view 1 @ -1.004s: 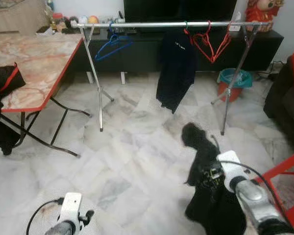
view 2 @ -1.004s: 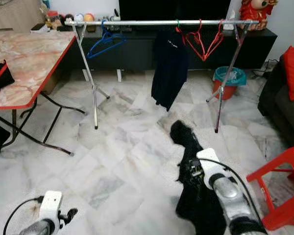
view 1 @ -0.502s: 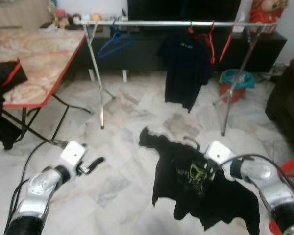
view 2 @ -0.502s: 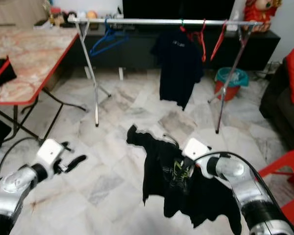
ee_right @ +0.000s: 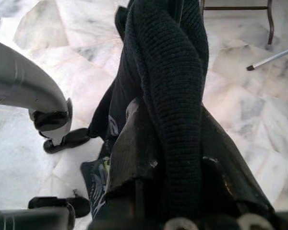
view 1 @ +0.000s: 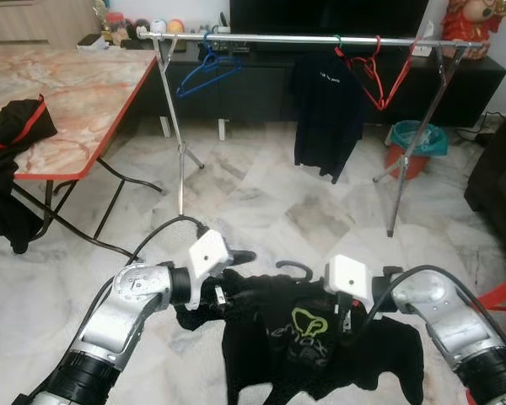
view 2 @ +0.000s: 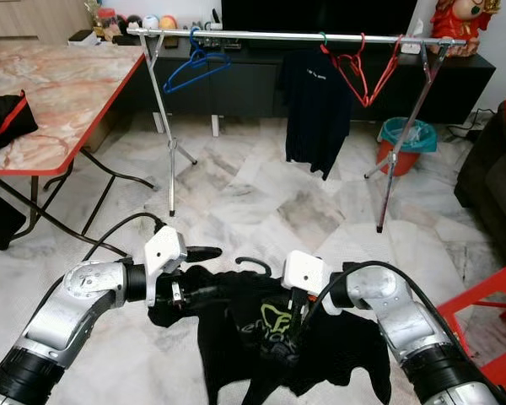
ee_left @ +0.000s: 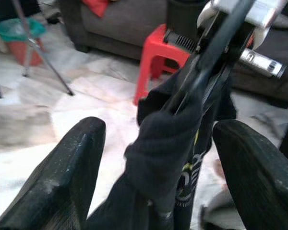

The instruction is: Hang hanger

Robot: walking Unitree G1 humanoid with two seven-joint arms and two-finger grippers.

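Note:
A black T-shirt point(view 1: 312, 337) with a green print hangs on a black hanger whose hook point(view 1: 292, 269) sticks up between my arms, low over the marble floor. My right gripper point(view 1: 347, 314) is shut on the shirt's collar point(ee_right: 169, 96) and the hanger neck. My left gripper point(view 1: 230, 277) is open around the shirt's left shoulder; in the left wrist view the fabric point(ee_left: 168, 139) hangs between the spread fingers point(ee_left: 77, 163). Ahead stands the silver clothes rail point(view 1: 320, 38) with a blue hanger point(view 1: 204, 72), a dark shirt point(view 1: 325, 110) and red hangers point(view 1: 375, 72).
A red-edged marble folding table point(view 1: 67, 101) with a black bag point(view 1: 15, 128) stands at the left. A teal bucket point(view 1: 415, 139) sits behind the rail's right leg point(view 1: 409, 152). A red stool point(view 2: 497, 321) and a dark sofa point(view 2: 489, 186) are at the right.
My left arm has risen and reached in to the shirt's left shoulder. The right gripper has swung the shirt round and spread it, print facing me. The camera has shifted.

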